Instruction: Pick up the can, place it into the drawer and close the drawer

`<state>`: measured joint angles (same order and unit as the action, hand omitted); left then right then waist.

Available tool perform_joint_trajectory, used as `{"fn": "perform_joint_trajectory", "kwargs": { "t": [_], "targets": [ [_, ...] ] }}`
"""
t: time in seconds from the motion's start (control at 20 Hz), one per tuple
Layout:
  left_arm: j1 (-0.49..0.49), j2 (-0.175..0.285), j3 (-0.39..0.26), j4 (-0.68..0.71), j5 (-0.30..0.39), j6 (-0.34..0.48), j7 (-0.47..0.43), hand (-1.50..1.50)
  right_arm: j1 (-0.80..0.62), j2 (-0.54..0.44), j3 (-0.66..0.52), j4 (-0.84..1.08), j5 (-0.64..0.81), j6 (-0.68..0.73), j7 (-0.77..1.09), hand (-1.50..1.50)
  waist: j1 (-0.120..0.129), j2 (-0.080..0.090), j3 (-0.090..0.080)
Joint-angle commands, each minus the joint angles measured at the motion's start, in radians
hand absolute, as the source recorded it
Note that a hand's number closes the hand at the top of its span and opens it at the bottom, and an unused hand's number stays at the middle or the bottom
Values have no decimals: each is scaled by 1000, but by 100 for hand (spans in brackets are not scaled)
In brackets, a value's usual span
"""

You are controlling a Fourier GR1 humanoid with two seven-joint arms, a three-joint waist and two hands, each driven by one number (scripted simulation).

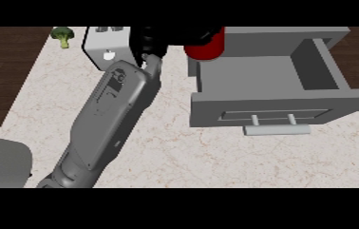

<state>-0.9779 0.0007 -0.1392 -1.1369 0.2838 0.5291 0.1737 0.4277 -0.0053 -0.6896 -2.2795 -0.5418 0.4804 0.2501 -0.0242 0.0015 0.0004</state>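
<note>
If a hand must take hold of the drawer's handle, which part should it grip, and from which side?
Probably the middle of the bar handle, between its two posts, coming from the view's lower side: the bar lies crosswise and stands off the drawer front, leaving a gap for fingers.

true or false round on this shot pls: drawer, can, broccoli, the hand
1. The drawer is pulled open. True.
2. The broccoli lies in the drawer. False: it lies on the counter, at its far left corner.
3. The can is red. True.
4. The can stands free beside the drawer's handle. False: the left hand curls round it at the drawer's far left corner.
</note>
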Motion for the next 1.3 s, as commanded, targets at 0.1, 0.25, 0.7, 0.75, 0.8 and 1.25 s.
{"fn": "perform_joint_trajectory", "kwargs": {
  "t": [0.1,0.25,0.7,0.75,0.8,1.25],
  "targets": [
    [-143,-1,4,164,76,16,-71,150,-28,4,7,-23,5,-29,37,-150,-2,2,0],
    [-208,-1,-55,186,100,99,-21,150,28,5,52,-6,21,-24,-24,-150,-8,0,0],
    [-274,-1,-136,337,254,81,-136,150,1,4,7,-57,-17,-34,55,-150,-12,1,0],
    [-380,-1,-125,425,291,117,-137,150,-54,-37,1,-22,-25,-42,53,-150,-33,7,1],
    [-353,-1,-146,423,306,98,-155,150,-53,1,28,-5,20,-30,36,-150,-22,6,1],
    [-386,-1,-255,544,432,139,-226,150,-71,-5,43,-50,17,-73,83,-150,-33,9,1]
  ]
}}
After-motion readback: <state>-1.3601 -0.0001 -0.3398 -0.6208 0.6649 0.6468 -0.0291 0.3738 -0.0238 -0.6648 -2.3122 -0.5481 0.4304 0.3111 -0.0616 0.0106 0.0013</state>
